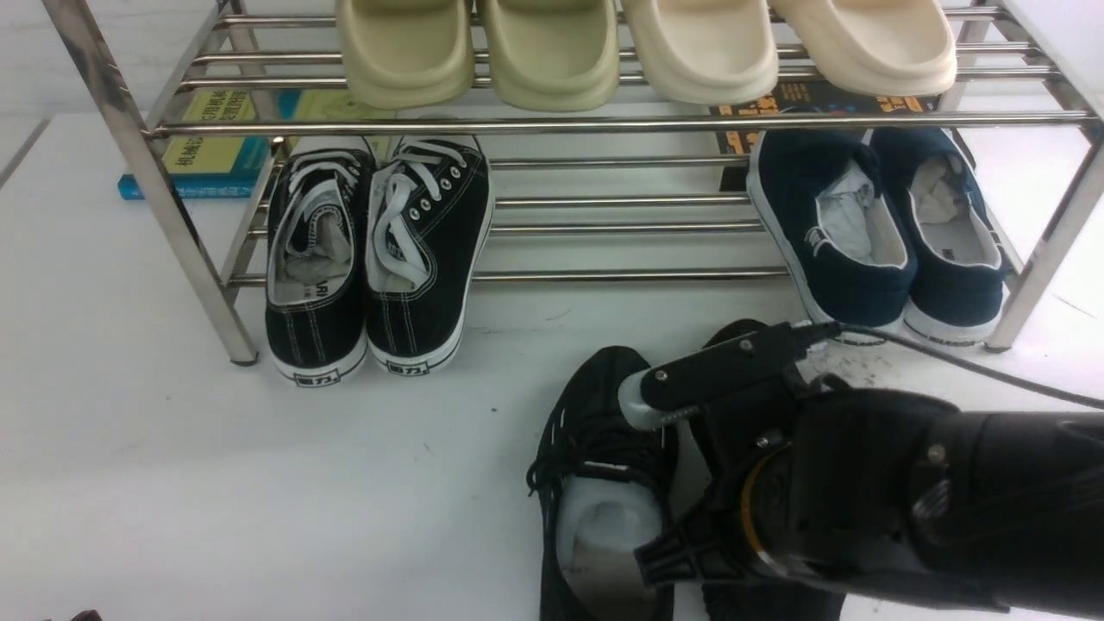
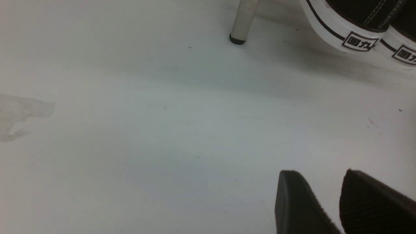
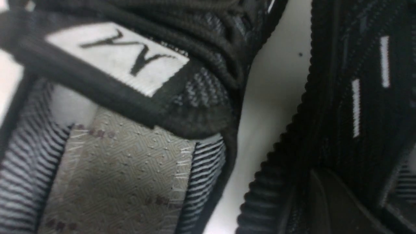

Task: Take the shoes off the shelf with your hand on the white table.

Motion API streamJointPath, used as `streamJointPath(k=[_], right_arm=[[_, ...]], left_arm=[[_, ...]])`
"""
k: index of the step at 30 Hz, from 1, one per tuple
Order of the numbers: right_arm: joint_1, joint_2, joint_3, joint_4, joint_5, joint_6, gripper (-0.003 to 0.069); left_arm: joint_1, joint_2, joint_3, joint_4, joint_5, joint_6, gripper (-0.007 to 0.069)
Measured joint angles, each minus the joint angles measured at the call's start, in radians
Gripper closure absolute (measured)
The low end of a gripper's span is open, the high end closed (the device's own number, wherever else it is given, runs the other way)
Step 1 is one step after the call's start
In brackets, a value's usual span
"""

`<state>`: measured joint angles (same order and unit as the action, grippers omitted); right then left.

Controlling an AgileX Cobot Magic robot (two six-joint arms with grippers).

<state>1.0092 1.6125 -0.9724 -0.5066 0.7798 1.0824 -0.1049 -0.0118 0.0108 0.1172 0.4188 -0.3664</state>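
The pair of all-black mesh sneakers with black laces lies on the plain white surface. It is off the two-tier shelf of shiny steel bars and just in front of its lower tier, toes toward the rack. In the front view the two shoes sit side by side. The black canvas sneakers with white laces are on the robot's left and the navy slip-ons with white soles on its right. Both of those pairs rest on the lower bars, heels out past the front bar. White paper stuffing shows inside the left-hand mesh sneaker; the right-hand one is mostly hidden under the arm.

The right gripper is low over the pair at the heel end, reaching in from the robot's right. Its wrist view shows the left sneaker's tongue label and insole, a strip of surface between the shoes, and the white-dashed side of the other sneaker. One dark finger lies against that shoe. Whether the jaws are clamped on it cannot be told.

The left gripper is over bare surface, well to the left of the mesh pair. Its ribbed fingertips are slightly apart with nothing between them. A shelf leg stands beyond it.
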Motion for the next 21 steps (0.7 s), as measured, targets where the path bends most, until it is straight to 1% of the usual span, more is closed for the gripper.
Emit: streamJointPath(k=[5,11,14,15,16,19,20,21], right_arm=[[0.000,0.068,0.000,-0.014,-0.009,-0.002,0.0634],[0.000,0.074,-0.003,-0.017,-0.009,-0.003,0.0620],[0.000,0.075,-0.021,-0.019,-0.004,-0.003,0.0575],[0.000,0.075,-0.022,-0.019,-0.004,-0.003,0.0572],[0.000,0.075,-0.035,-0.021,-0.003,-0.004,0.0537],[0.000,0.075,-0.054,-0.019,0.007,-0.012,0.0471],[0.000,0.075,-0.057,-0.017,0.007,-0.014,0.0460],[0.000,0.075,-0.070,-0.009,0.018,-0.029,0.0414]], left_arm=[[0.000,0.000,0.000,0.000,0.000,0.000,0.0384],[0.000,0.000,0.000,0.000,0.000,0.000,0.0384],[0.000,0.000,0.000,0.000,0.000,0.000,0.0384],[0.000,0.000,0.000,0.000,0.000,0.000,0.0384],[0.000,0.000,0.000,0.000,0.000,0.000,0.0384],[0.000,0.000,0.000,0.000,0.000,0.000,0.0384],[0.000,0.000,0.000,0.000,0.000,0.000,0.0384],[0.000,0.000,0.000,0.000,0.000,0.000,0.0384]])
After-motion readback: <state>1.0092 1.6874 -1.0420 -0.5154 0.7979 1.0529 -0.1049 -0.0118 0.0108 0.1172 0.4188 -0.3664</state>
